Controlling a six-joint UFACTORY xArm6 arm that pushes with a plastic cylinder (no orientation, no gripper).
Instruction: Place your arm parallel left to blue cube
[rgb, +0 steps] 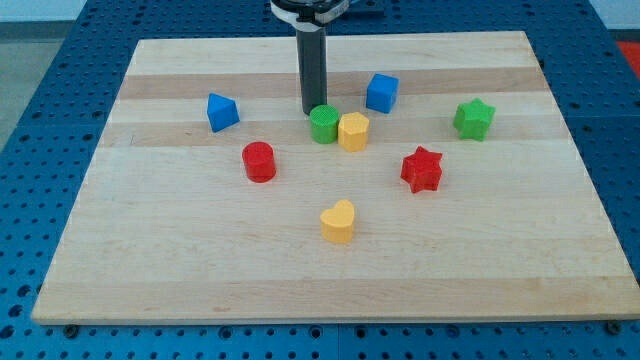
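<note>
My tip (313, 111) has no pincer. It sits near the top middle, just above the green round block (323, 124). The blue cube (382, 93) is to its right.

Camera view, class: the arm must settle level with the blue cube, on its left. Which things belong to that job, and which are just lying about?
Job: blue cube; my tip, left of it.

Lying about: blue block; green cylinder, just below my tip; yellow block; red cylinder; red star; green star; yellow heart.
</note>
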